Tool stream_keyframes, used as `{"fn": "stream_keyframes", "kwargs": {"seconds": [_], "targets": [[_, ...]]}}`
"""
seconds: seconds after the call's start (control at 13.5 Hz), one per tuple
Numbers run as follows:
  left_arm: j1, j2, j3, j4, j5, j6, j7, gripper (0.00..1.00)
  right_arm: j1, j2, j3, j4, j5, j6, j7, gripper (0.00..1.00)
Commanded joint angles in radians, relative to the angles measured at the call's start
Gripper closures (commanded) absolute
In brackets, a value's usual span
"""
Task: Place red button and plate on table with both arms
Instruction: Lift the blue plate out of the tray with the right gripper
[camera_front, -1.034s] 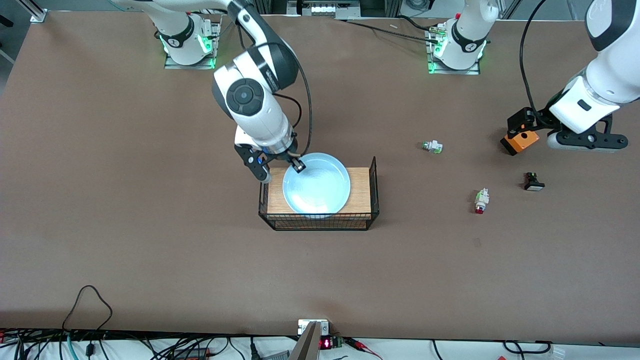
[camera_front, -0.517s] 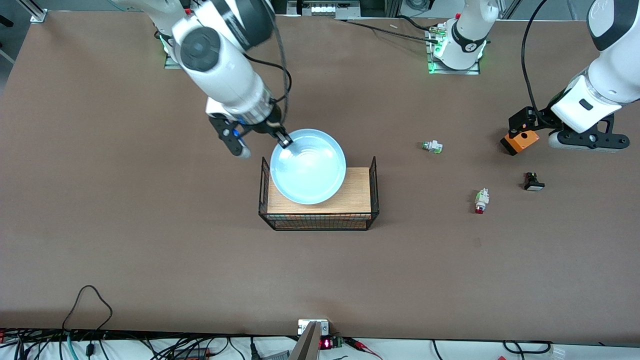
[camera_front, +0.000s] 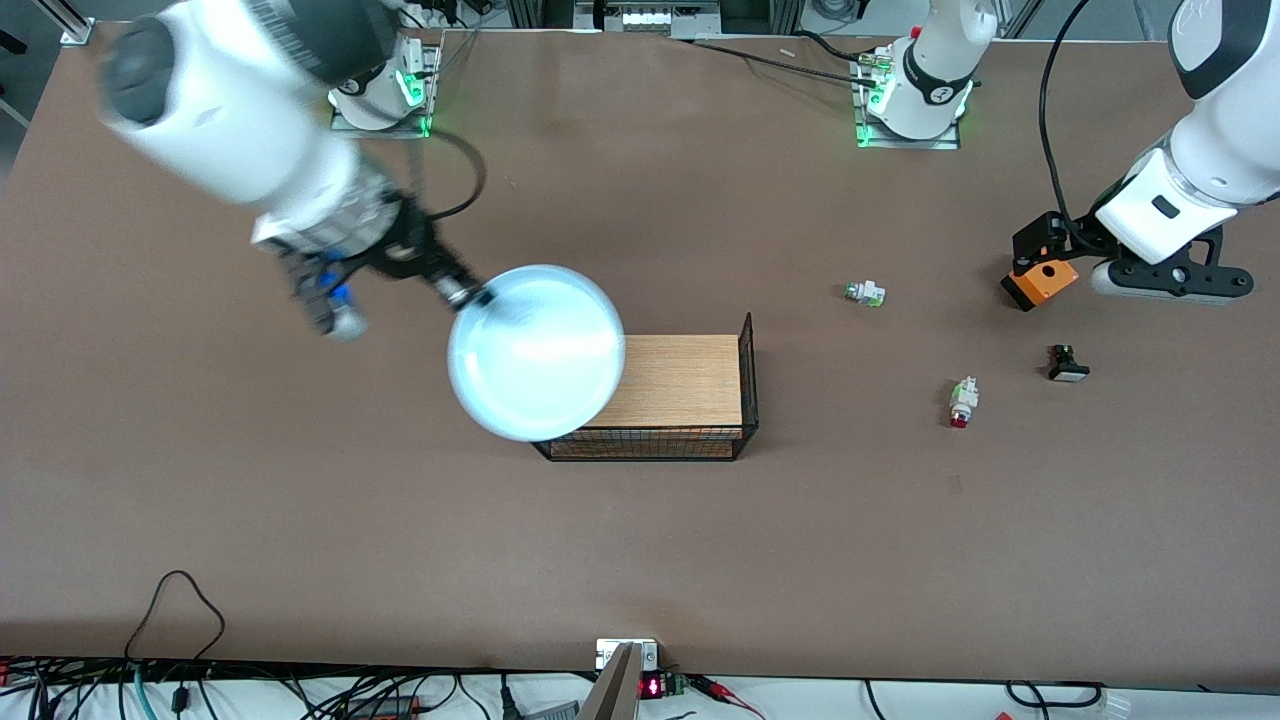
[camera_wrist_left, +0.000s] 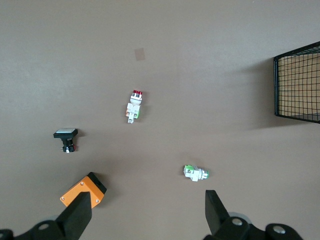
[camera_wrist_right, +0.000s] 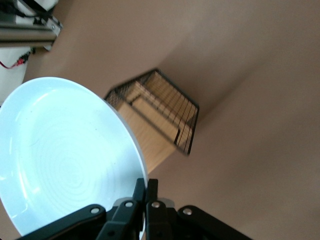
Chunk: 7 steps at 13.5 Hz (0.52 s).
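Plate (camera_front: 535, 352) is held by its rim in the closed right gripper (camera_front: 470, 295), lifted clear of the wire basket (camera_front: 745, 385) it sat in a second ago and now carried over the basket's end toward the right arm's end of the bench (camera_front: 300, 500). Set-down is judged next. Red button (camera_front: 961, 402) lies untouched toward the left arm's end. Left gripper (camera_wrist_left: 147, 215), wide open and empty, hovers near an orange block (camera_front: 1040, 283).

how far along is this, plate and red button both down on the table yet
Neither yet. Done: the plate is out of the wire basket. In hand: the right gripper is shut on its rim, carrying it in the air over the basket's end. Left: setting it on the table, and the red button, untouched on the table, with the open left gripper hovering nearby.
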Motion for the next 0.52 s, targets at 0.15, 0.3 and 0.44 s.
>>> {"fn": "stream_keyframes", "kwargs": {"seconds": [0.15,0.3,0.44], "targets": [[-0.003,-0.006,-0.015,0.047,-0.009,-0.088,0.021,0.00,-0.172,0.015,0.012,0.028,0.020,-0.150,-0.325,1.00],[-0.003,-0.006,-0.027,0.050,-0.007,-0.088,0.018,0.00,-0.247,0.018,0.012,0.028,0.014,-0.219,-0.486,1.00],[-0.002,-0.004,-0.027,0.048,-0.007,-0.088,0.019,0.00,-0.324,0.023,0.010,0.028,-0.018,-0.268,-0.661,1.00]]}}
